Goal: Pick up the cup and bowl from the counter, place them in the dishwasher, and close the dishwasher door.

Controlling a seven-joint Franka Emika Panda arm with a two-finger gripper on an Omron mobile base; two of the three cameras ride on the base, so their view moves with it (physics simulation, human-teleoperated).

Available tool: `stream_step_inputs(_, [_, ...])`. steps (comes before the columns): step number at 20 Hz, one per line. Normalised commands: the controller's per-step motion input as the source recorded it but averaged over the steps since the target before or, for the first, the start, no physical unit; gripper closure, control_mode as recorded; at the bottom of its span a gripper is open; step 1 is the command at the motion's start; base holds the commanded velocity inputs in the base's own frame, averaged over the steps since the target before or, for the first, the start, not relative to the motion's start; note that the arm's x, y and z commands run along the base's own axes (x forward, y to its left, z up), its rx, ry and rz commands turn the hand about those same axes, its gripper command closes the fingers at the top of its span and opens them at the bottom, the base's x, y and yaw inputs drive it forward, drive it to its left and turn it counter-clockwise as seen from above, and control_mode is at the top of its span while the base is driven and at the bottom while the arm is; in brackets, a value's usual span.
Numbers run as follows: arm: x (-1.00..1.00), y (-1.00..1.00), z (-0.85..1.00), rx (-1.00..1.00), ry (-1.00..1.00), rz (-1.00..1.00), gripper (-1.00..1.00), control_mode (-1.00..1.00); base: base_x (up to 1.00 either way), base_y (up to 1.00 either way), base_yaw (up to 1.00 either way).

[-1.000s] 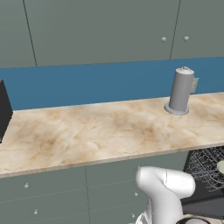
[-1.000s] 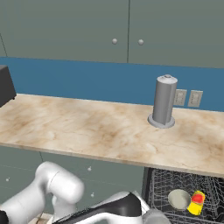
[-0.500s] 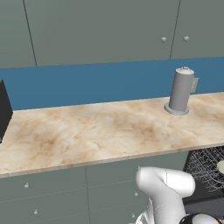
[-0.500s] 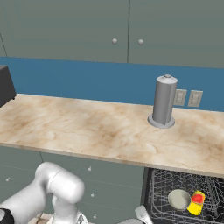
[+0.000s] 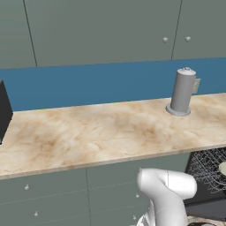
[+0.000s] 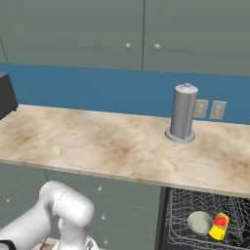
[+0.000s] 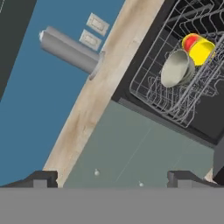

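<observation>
The dishwasher (image 6: 172, 215) stands open under the counter (image 6: 97, 141), its wire rack (image 7: 148, 89) showing. In that rack the pale grey-beige bowl (image 7: 177, 70) lies tilted, touching the yellow cup (image 7: 199, 47) with a red inside. Both also show in the right base view, bowl (image 6: 199, 222) left of cup (image 6: 218, 227). My gripper (image 7: 113, 179) is open, its dark fingertips (image 7: 43, 177) wide apart with nothing between them, low in front of the grey cabinet front beside the dishwasher. A dark panel (image 5: 207, 207) below the rack may be the lowered dishwasher door.
A tall grey canister (image 6: 182, 113) stands at the back of the counter near two wall sockets (image 6: 209, 109). A black appliance (image 5: 3, 110) sits at the counter's left end. Knobbed grey drawers (image 5: 53, 198) run under the counter, and wall cabinets (image 5: 110, 31) hang above.
The forearm and hand have dropped out of the bottom of the right base view. Bowl, cup and canister have not moved, and the gripper has stayed open.
</observation>
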Motion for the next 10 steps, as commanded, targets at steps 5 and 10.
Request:
stream_step_inputs(5, [-0.03,0.00,-0.46,0.01,-0.15,0.00,-1.00,-1.00,0.00,0.00,0.00])
stream_step_inputs(10, [0.00,0.00,-0.58,0.00,-0.11,0.00,-1.00,-1.00,0.00,0.00,0.00])
